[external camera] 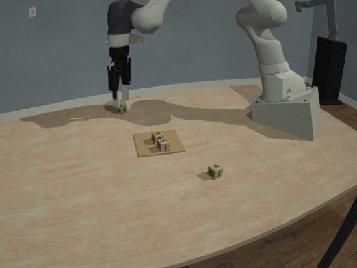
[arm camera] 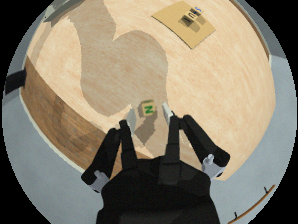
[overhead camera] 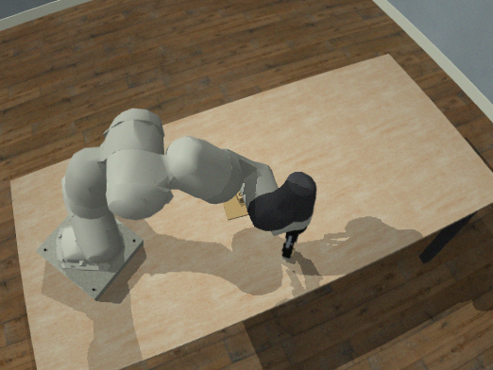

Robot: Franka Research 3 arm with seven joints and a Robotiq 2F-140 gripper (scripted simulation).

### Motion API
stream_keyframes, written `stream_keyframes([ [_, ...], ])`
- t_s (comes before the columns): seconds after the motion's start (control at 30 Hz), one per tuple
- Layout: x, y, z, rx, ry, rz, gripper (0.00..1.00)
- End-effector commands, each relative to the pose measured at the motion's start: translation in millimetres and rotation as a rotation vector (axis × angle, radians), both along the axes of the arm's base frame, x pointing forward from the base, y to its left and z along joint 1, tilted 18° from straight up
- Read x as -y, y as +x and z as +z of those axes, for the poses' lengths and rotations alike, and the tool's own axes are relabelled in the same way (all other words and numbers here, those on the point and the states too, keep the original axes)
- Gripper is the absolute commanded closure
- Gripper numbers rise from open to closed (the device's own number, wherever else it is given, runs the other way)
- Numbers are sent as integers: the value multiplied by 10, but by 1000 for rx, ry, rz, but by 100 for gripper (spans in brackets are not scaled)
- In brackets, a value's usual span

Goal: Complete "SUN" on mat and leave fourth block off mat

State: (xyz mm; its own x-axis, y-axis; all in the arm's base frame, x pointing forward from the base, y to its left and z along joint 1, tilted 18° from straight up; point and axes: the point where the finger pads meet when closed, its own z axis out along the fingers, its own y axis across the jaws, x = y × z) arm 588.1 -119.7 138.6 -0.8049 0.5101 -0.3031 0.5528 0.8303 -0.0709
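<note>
1. The block with a green N (arm camera: 149, 110) on top sits on the counter (external camera: 85, 191) near its far edge in the exterior view, well apart from the mat, inside the arm's shadow
2. The hand (external camera: 120, 100) points straight down over this block (external camera: 121, 109), its two fingers standing part-way apart, one on either side of the block; whether the pads touch the block's sides cannot be told, so the hand is apart rather than clamped
3. The tan mat (external camera: 143, 151) lies flat near the middle of the counter, carrying two blocks close together: one with a dark U (external camera: 156, 135) on top and one with a blue S (external camera: 163, 143) on top, set nearer the exterior camera
4. A fourth block with green letters (external camera: 215, 171) rests on the bare counter, off the mat and toward the base side
5. The white arm (external camera: 270, 51) rises from its grey base (external camera: 304, 126) at one end of the counter and reaches past the mat to over the N block
</note>
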Motion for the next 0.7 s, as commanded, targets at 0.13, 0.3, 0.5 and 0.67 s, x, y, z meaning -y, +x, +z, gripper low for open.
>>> stream_keyframes([
  [0.13,-9,5,-1,2,1,3,60],
  [0.3,-7,6,-8,2,1,3,60],
  [0.5,9,22,-77,2,1,3,60],
  [0.67,23,36,-137,2,1,3,60],
])
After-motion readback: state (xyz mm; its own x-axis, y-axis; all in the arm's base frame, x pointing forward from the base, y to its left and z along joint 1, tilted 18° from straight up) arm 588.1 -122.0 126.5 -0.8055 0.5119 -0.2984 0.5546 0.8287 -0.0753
